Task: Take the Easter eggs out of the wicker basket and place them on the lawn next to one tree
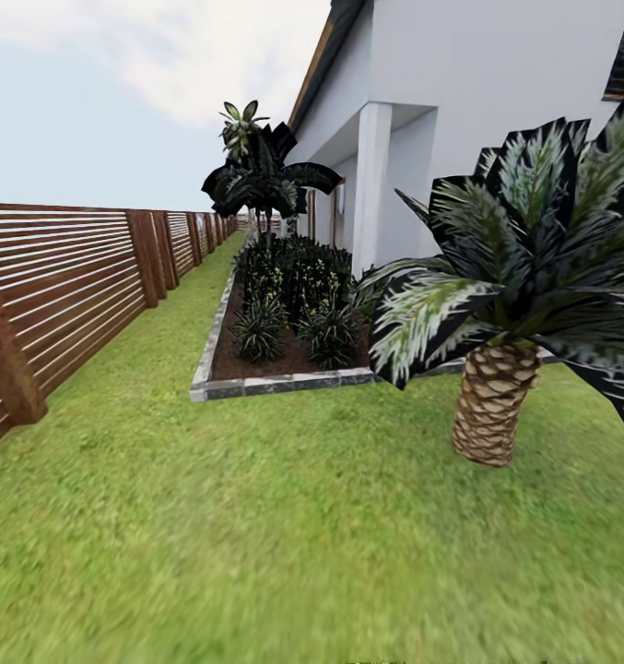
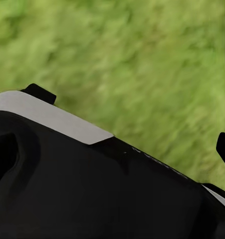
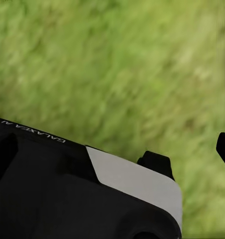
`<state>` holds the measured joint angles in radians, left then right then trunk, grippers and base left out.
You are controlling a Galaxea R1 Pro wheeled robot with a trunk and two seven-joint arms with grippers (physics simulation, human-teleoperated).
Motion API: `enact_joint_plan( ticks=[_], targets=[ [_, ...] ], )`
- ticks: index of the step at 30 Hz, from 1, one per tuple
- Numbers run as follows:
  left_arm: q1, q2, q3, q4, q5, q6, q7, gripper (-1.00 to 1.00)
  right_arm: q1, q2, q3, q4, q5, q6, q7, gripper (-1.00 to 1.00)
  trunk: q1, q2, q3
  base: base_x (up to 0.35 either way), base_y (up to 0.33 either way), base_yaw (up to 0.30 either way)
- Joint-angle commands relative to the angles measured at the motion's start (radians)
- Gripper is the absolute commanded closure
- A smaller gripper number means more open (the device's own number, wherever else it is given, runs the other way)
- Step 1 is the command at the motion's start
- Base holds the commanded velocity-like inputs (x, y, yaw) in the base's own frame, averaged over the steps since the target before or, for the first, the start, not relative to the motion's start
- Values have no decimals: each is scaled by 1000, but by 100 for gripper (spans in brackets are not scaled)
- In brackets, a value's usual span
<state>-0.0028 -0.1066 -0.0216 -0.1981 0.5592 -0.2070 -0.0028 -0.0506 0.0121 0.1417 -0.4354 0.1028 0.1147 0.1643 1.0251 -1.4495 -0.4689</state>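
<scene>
The Easter eggs and the wicker basket are out of view. Short bright green lawn (image 1: 284, 544) stretches ahead of me in the head view. In the left wrist view my left gripper (image 2: 134, 117) hangs over blurred grass (image 2: 142, 59), its dark fingertips (image 2: 40, 92) far apart and nothing between them. In the right wrist view my right gripper (image 3: 191, 155) is also above grass (image 3: 107, 69), with its fingertips (image 3: 155, 162) apart and empty.
A brown slatted fence (image 1: 63, 286) runs along the left. A stone-edged flower bed (image 1: 284, 323) with dark plants lies ahead, a black-leaved tree (image 1: 261, 175) behind it. A scaly-trunked palm (image 1: 492, 406) stands at the right before the white house (image 1: 477, 111). A grass strip (image 1: 178, 314) runs between fence and bed.
</scene>
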Motion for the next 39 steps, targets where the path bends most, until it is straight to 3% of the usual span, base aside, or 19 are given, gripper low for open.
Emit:
enact_joint_plan(
  ticks=[1,16,39],
  targets=[
    [0,0,-3,0,6,-4,0,-100,0,0,-1,-2,11,5,3,-100,0,-1,-1,0,0,-300],
    [0,0,-3,0,5,-3,0,-100,0,0,-1,-2,10,6,3,-100,0,-1,-1,0,-146,-300],
    [0,0,-3,0,6,-4,0,-100,-1,0,1,25,12,5,3,-100,0,-1,-1,0,-6,-299]
  ],
)
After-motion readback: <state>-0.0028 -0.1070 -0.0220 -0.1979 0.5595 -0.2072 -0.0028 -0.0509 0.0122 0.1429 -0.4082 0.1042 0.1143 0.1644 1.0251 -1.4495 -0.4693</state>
